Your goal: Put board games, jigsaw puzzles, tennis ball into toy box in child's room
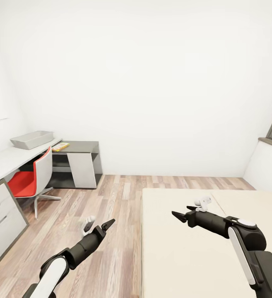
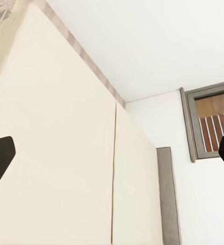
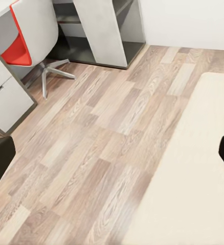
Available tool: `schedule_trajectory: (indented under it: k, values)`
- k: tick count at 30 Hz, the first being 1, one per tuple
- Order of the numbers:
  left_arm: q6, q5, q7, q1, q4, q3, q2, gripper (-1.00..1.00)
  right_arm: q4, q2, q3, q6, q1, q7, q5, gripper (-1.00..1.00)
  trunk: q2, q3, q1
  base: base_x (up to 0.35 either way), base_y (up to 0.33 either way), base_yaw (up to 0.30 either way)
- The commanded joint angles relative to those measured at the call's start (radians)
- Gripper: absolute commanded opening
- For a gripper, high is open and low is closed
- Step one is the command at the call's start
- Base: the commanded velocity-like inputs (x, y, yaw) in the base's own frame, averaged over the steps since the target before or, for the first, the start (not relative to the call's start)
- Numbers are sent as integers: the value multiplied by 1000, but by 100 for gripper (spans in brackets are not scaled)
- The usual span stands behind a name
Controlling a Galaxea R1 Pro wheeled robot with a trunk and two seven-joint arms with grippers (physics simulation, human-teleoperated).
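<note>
Head view: both jaws are spread and empty; toy box [image 1: 32, 139] is seen unfilled, games not yet collected.

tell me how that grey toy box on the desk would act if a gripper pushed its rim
The toy box looks like thin, shallow plastic, so probably light and apt to slide on the smooth table. Its low, wide shape suggests it would skid rather than tip. The flared sides may flex a little under a pinch.

Head camera looks down across the room; both wrist cameras share its bed [image 1: 202, 244], the right one adding floor [image 3: 107, 153].
</note>
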Motion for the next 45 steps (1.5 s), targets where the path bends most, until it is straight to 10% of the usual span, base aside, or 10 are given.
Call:
schedule_trajectory:
  k: [1, 45]
  values:
    - [2, 8, 3, -1, -1, -1, 1, 100, 0, 0, -1, 8, -1, -1, -8, 100, -2, -2, 1, 0, -122, 0]
    - [1, 5, 4, -1, -1, -1, 1, 100, -2, 0, -3, 10, -1, 1, -10, 100, -2, -2, 1, 0, -19, -51]
